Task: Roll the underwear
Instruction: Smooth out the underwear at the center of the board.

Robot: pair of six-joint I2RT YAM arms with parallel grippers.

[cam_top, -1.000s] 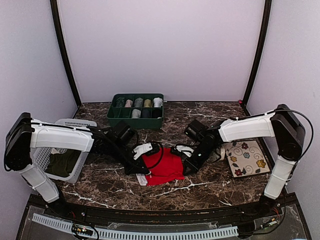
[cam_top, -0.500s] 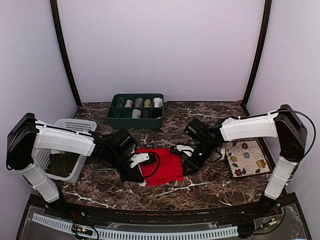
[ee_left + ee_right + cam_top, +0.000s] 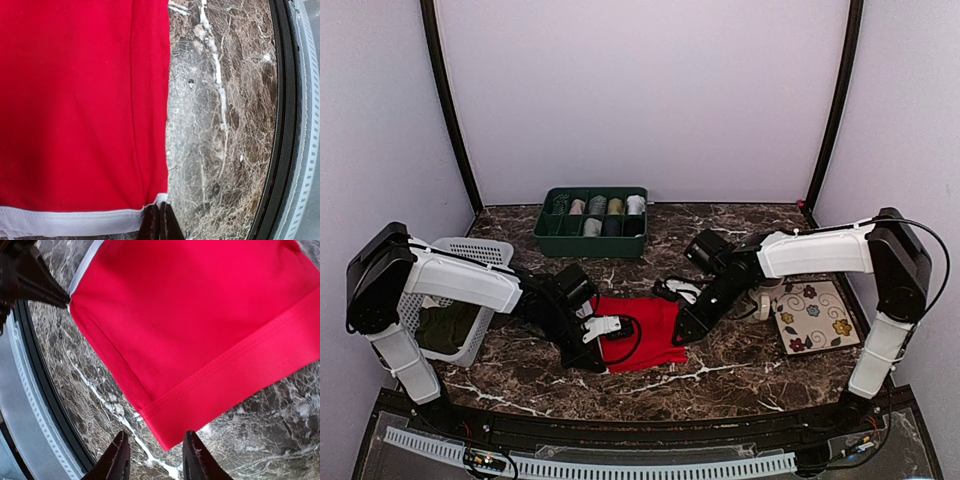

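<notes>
While the red underwear lies flat on the marble counter, the left end effector is pinched tight on its white-trimmed waistband corner. The right end effector stands partly open, gripping nothing, with the hem corner just off its fingertips.

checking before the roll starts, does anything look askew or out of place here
Nothing stands out. The underwear lies flat and unrolled on the marble table, the left pincer shut on its white-trimmed corner, the right pincer open just off the hem corner.

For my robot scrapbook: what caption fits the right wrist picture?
Open right gripper beside the red underwear, left gripper pinching its far corner.
</notes>
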